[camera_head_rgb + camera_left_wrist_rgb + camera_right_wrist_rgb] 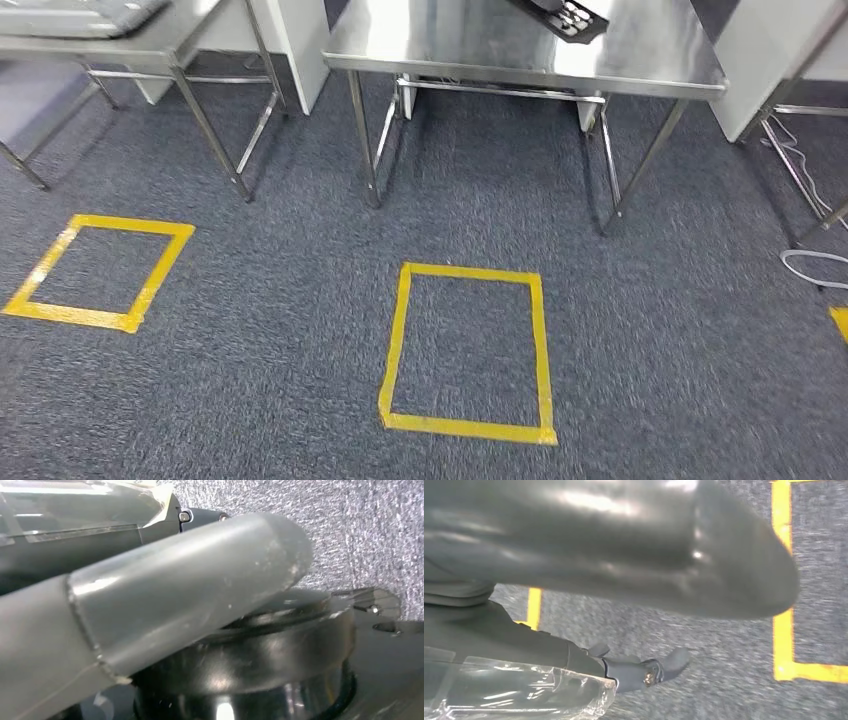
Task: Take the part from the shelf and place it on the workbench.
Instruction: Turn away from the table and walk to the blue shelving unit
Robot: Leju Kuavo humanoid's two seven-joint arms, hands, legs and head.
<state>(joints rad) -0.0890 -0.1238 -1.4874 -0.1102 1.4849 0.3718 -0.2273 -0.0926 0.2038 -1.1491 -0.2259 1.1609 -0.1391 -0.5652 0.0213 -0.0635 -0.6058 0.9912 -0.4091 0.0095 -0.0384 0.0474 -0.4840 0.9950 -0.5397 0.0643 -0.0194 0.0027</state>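
Right hand (614,555) first: from the right wrist view the fat grey thumb and the darker fingers (644,672) sit well apart, with plain grey carpet (704,645) showing between them, so it's spread and holding nothing. There's yellow floor tape (783,630) on the carpet past the thumb tip too.

Left hand (165,610) is harder. Its thumb takes up most of the left wrist view and only a sliver of a dark finger (200,516) pokes out beyond it, so honestly I can't tell whether that hand is apart or curled in. I don't see anything in it.

In the head view the camera looks down at the carpet and two yellow tape squares, one in the middle (397,330) and one off to the left (160,270). Beyond the middle square stands the middle steel table (450,40). On its top, right at the picture's upper edge, lies a black piece (572,18) with small pale round bits on it, partly cut off. That could be the part, but it's too cropped to be sure.

Container-wise: the left steel table (190,35) has a flat grey tray-looking thing (80,15) on it, also cropped, and I can't make out what's in it. A white cable (810,265) loops on the floor at far right.
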